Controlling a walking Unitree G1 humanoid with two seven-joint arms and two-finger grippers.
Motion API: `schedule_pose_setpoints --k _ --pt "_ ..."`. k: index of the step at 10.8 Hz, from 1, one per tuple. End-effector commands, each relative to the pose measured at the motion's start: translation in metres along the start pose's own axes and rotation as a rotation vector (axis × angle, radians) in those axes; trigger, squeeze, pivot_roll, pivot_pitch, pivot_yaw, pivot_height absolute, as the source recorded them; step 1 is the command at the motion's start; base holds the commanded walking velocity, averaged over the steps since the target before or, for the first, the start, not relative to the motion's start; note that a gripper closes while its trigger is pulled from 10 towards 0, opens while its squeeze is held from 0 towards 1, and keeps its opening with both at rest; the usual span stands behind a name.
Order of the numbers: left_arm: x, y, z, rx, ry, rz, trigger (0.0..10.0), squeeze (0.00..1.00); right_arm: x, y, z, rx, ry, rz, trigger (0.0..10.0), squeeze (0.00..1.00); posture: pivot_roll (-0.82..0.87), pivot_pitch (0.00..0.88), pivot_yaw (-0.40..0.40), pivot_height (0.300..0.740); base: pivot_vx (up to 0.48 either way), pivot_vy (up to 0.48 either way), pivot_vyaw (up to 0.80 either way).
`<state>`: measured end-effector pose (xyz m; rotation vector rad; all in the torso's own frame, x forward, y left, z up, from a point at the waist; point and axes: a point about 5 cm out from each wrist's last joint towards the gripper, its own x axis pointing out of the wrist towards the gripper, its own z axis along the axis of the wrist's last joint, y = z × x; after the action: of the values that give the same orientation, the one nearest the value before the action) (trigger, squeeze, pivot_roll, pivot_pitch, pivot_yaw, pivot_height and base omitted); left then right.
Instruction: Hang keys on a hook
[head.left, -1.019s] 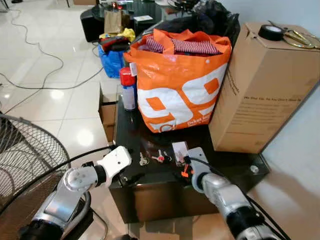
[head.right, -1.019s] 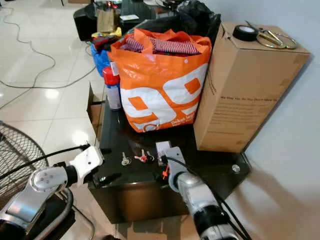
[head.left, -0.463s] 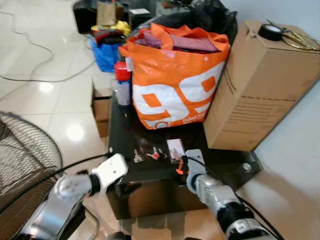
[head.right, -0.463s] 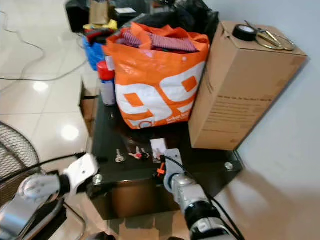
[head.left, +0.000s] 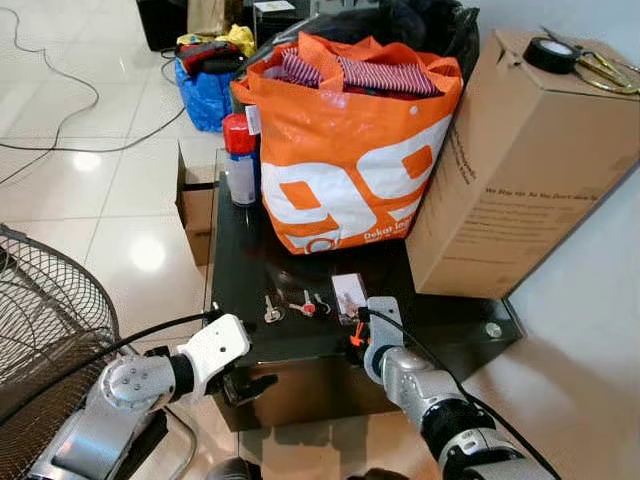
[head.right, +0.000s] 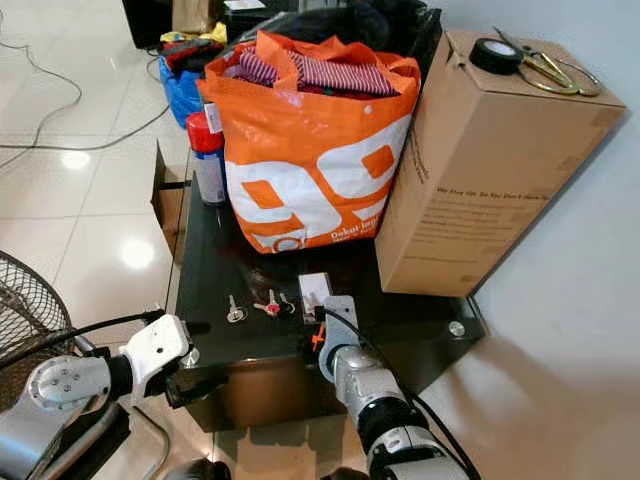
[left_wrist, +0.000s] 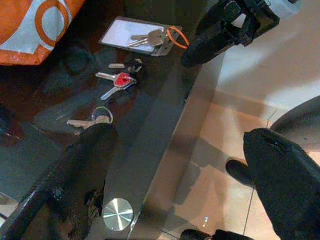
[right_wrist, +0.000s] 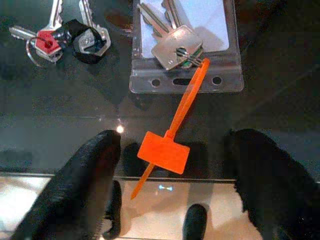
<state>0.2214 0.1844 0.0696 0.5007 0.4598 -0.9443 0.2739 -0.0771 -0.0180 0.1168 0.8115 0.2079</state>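
- Closer now than a second ago, my right gripper (right_wrist: 170, 200) hangs, fingers apart, straddling the orange tag (right_wrist: 164, 151).
- Keys (right_wrist: 172, 50) lie straight ahead; their tie runs along my approach.
- My left gripper (left_wrist: 185, 175), also spread, sits farther off.

Glossy black glass table (head.left: 300, 345); metal keys (right_wrist: 175, 47) on a clear, seemingly plastic sleeve (right_wrist: 186, 70); matt cardboard box (head.left: 520, 160).

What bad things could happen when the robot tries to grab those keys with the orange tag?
The orange tag lies right at the edge of the glossy black table, between the open right gripper fingers; a clumsy pinch might nudge it and the silver keys off onto the floor. The keys rest on a clear card sleeve, so it may lift along. The red-capped key bunch lies close by and might get bumped.
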Motion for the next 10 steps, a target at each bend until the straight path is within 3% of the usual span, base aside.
schedule_pose_setpoints --k 1,3,10 --pt "-0.0023 0.0002 0.0038 0.009 -0.006 -0.005 10.0 0.03 0.0006 -0.0003 -0.0003 0.011 0.002 -0.008 1.1 0.0 -0.03 0.096 -0.072 0.74 0.0 0.0 0.0" --pt "-0.0013 0.001 0.0049 0.013 -0.003 -0.011 10.0 0.02 0.0014 0.0011 -0.0021 0.015 0.004 -0.01 0.0 0.0 -0.03 0.097 -0.067 0.74 0.0 0.0 0.0" --pt "0.0014 0.0019 0.0028 0.011 0.002 -0.018 10.0 0.02 0.0026 0.0004 -0.0002 0.007 -0.005 -0.013 0.0 0.0 -0.03 0.087 -0.062 0.74 0.0 0.0 0.0"
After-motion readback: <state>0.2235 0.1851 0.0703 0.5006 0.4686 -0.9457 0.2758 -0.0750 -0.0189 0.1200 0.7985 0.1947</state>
